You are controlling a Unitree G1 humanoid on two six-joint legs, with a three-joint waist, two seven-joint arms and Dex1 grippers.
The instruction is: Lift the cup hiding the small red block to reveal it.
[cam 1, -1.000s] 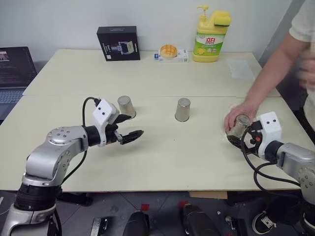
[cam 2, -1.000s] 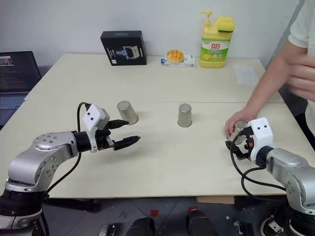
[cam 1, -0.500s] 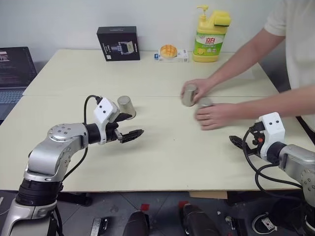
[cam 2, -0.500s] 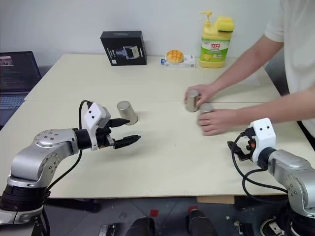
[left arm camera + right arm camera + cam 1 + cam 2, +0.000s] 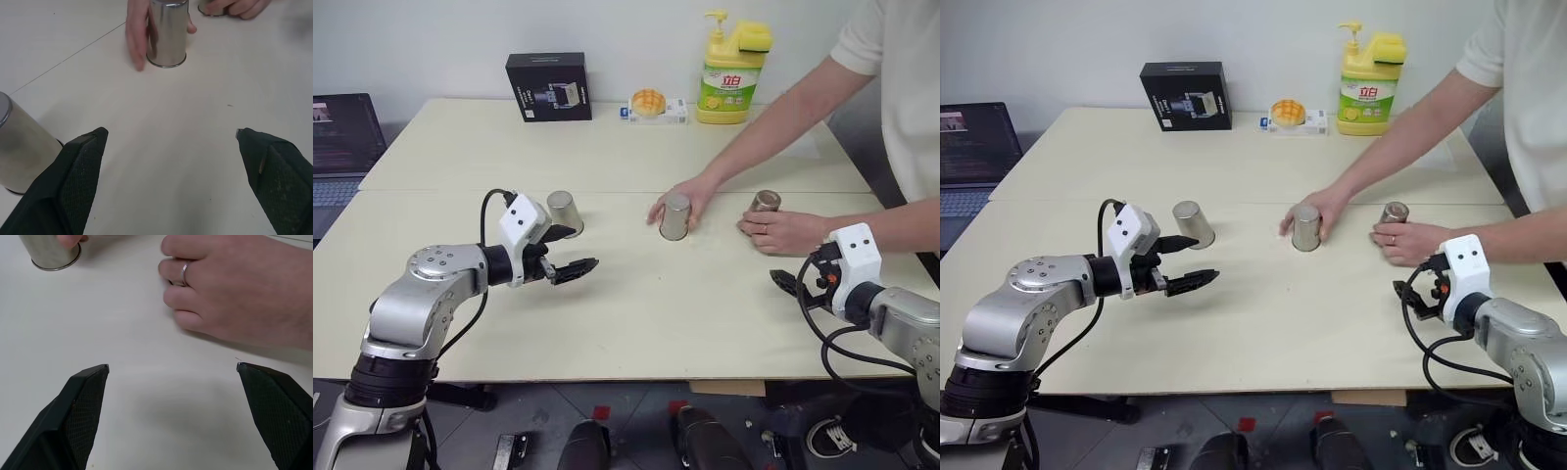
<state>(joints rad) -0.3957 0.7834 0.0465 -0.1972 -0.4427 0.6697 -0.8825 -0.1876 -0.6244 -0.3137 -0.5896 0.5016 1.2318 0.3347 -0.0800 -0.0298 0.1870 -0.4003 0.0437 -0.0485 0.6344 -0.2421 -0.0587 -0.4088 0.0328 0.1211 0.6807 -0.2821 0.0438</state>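
Waiting with jaws apart and empty, the left gripper [image 5: 570, 253] and right gripper [image 5: 171, 416] hovered over the table [image 5: 636, 313] while a person's hands [image 5: 781, 231] covered two cups; a third cup [image 5: 565, 212] stood untouched. No small red block showed; nothing lifted yet.

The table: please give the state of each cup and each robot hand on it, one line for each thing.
Left cup: upside down, untouched.
Middle cup: upside down, a person's hand on it.
Right cup: upside down, a person's other hand on it.
Left hand: open, empty.
Right hand: open, empty.
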